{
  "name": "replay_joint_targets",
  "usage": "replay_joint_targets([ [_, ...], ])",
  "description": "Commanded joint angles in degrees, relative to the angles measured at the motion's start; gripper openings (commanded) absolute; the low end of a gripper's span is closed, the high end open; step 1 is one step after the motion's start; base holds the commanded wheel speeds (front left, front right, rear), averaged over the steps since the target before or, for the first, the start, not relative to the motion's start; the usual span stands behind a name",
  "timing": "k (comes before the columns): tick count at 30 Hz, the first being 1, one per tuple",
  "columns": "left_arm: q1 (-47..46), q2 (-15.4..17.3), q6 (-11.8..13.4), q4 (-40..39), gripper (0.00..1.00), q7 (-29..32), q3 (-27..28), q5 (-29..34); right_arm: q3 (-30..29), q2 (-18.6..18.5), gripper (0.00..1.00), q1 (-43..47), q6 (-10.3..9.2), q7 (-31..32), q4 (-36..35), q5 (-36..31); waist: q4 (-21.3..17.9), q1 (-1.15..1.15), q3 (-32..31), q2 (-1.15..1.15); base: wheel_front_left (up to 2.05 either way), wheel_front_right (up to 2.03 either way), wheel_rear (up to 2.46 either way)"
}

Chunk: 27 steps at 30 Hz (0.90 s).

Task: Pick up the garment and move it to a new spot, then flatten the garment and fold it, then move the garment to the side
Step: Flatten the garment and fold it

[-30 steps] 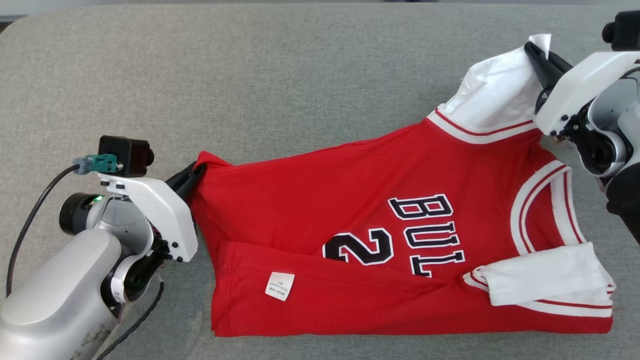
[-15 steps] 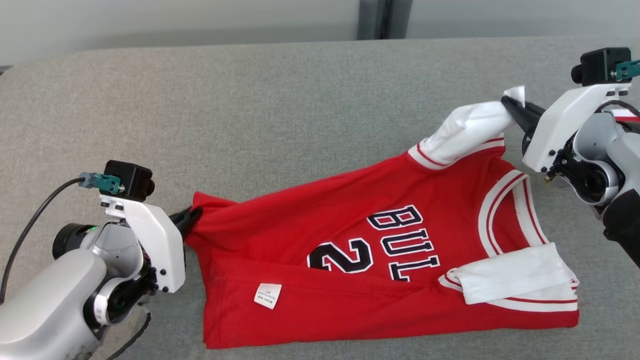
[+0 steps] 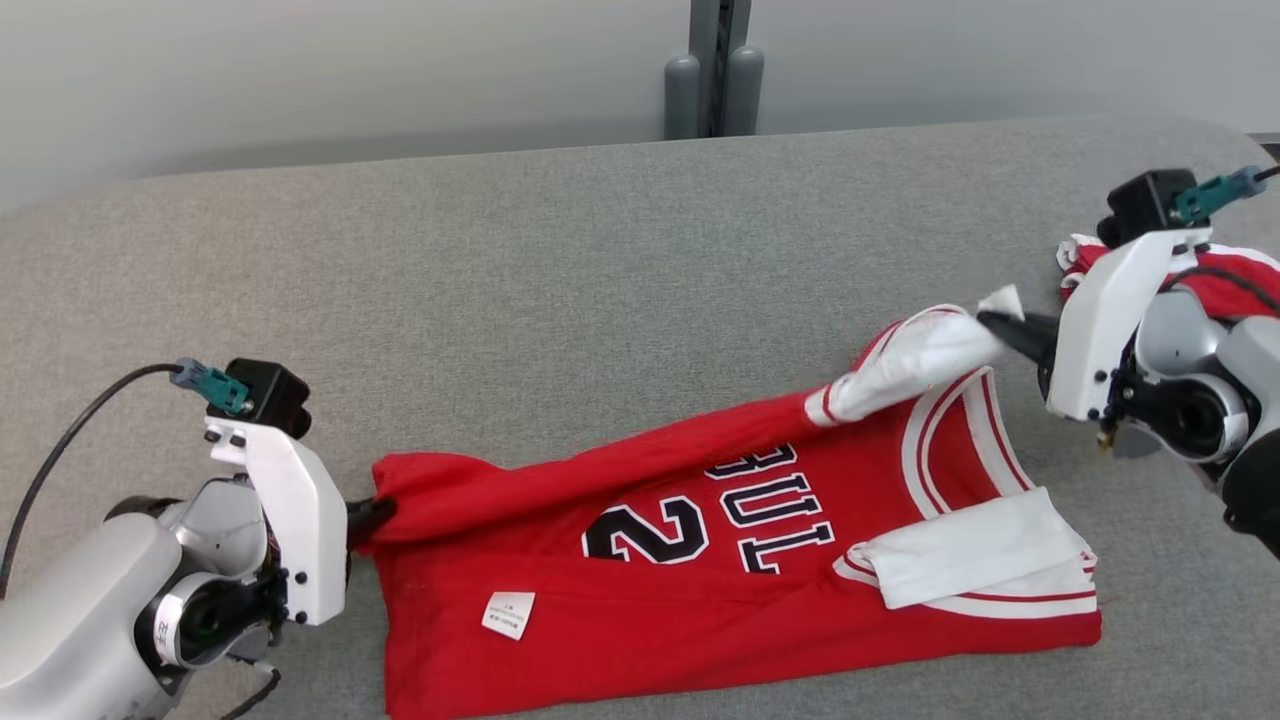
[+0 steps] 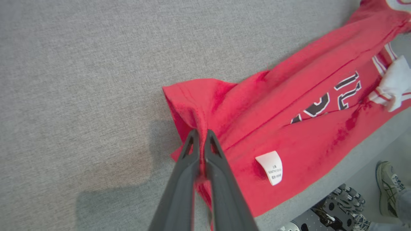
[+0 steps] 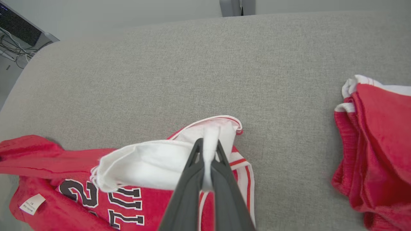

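Both tools closed on cloth: left tool [image 3: 378, 512] pinches garment [image 3: 650, 620] at hem corner, right tool [image 3: 992, 322] pinches white sleeve [image 3: 920, 360]. Since second ago, far edge drawn toward near edge, lettering partly covered. Garment on grey desk [image 3: 560, 300]; fold about half made.

Grey padded surface [image 3: 560, 260] with a wide bare stretch across its far half and left side, open for a gripper to pass. A red jersey [image 3: 700, 590] lies across the near middle and takes up that strip. The left gripper [image 3: 378, 514] and its arm fill the near left corner, the right gripper [image 3: 990, 322] and its arm the right side, each pinching one end of the jersey. Just behind the right arm sits a pile of red cloth [image 3: 1235, 285]. A grey post [image 3: 712, 70] stands beyond the far edge
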Motion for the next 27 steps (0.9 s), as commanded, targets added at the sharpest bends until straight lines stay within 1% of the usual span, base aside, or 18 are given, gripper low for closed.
replay_joint_targets([
  [1,0.99,0.40,-0.41,0.22,0.00,0.40,-0.22,-0.26,0.45,-0.51,0.00,1.23,0.01,0.96,-0.31,0.56,-0.29,0.00,-0.21,0.00,0.00,0.00,0.00],
  [6,1.82,0.67,-0.86,-0.46,0.00,2.36,-1.01,-1.29,1.55,-1.37,0.00,3.08,0.01,4.18,-2.08,1.79,-0.79,0.00,-0.33,0.00,0.00,0.00,0.00],
  [13,2.47,0.89,-0.49,-1.08,0.00,3.13,-1.64,-1.35,2.28,-1.38,0.00,5.48,0.01,8.24,-2.86,3.80,-0.75,0.00,-0.13,0.00,0.00,0.00,0.00],
  [25,3.44,0.47,-0.80,-1.19,0.00,3.16,-2.14,-1.87,1.99,-2.45,0.00,8.41,0.01,12.38,-4.21,5.65,-0.07,0.00,-0.62,0.00,0.00,0.00,0.00],
  [26,3.57,0.46,-0.81,-1.17,0.00,2.98,-2.09,-1.85,1.94,-2.46,0.02,8.50,0.01,12.45,-4.18,5.60,-0.05,0.00,-0.69,0.00,0.00,0.00,0.00],
  [27,3.73,0.44,-0.86,-1.16,0.34,2.81,-2.11,-1.85,1.82,-2.44,0.37,8.67,0.01,12.54,-4.12,5.69,-0.03,0.00,-0.75,0.00,0.00,0.00,0.00],
])
